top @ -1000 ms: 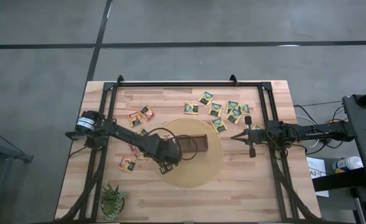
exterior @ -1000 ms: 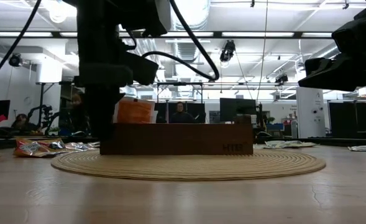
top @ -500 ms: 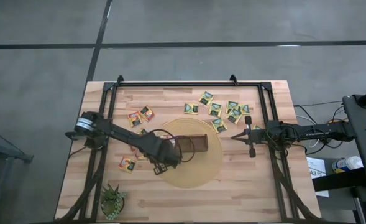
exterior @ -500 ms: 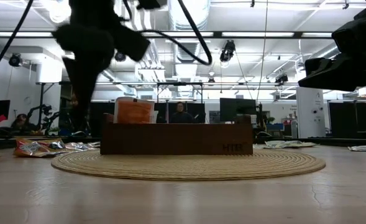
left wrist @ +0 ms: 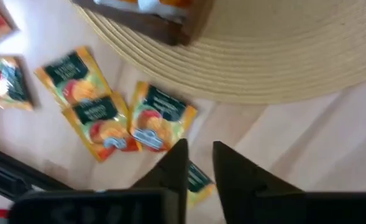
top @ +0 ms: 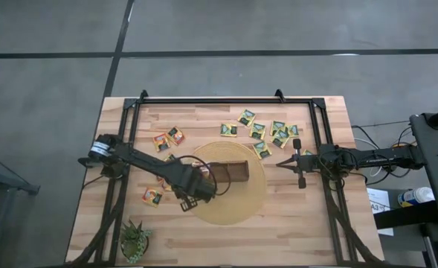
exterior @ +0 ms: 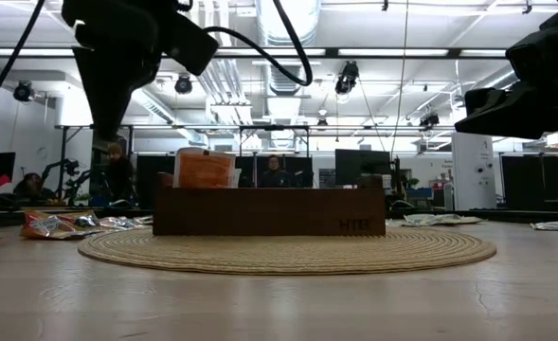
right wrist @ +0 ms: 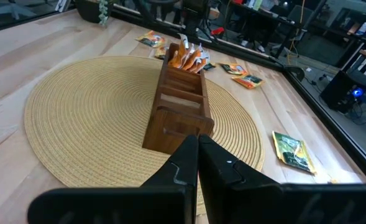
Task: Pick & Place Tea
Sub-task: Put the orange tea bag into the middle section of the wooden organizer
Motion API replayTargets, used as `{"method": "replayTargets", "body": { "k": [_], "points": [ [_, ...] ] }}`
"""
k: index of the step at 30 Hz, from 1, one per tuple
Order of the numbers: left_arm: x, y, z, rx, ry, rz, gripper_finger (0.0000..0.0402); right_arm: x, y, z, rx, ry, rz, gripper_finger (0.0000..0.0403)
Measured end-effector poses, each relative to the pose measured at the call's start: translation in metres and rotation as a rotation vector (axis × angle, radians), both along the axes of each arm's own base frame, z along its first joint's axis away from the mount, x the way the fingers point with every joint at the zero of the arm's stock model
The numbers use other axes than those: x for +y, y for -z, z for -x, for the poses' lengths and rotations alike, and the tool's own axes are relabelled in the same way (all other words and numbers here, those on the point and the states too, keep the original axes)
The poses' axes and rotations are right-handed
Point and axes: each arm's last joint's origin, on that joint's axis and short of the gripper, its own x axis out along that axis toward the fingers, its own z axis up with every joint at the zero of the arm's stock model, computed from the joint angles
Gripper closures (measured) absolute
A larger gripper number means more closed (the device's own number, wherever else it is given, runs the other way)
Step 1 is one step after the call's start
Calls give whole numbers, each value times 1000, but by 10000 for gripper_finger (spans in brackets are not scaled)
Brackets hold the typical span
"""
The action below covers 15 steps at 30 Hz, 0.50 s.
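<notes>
Hovering over loose tea sachets (left wrist: 161, 117) on the worktop (top: 293, 223) beside the woven mat (top: 237, 205), left hand (left wrist: 198, 165) narrowly parted, empty. Orange sachets (right wrist: 186, 57) filed in the wooden box (right wrist: 181, 102). Next, probably: descend, pinch one. Right hand (right wrist: 198, 158) closed, waiting near the mat's far edge.

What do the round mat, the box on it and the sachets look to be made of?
Round mat: coiled straw or rope fibre, matte tan, with concentric ridges. Box: dark brown wood, smooth satin, with divider slots. Sachets: probably printed foil or coated paper, thin and slightly glossy, with crimped edges.
</notes>
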Motion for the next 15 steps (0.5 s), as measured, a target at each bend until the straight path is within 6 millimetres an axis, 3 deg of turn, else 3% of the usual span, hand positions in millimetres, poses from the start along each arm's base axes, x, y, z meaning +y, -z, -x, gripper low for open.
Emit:
{"method": "replayTargets", "body": {
  "k": [9, 15],
  "points": [
    [-12, 0, 20, 149, -379, -19, 207, 0, 0, 0, 0, 0, 0, 394],
    [-25, 1, 34, 137, -505, -33, 186, 0, 0, 0, 0, 0, 0, 394]
  ]
}}
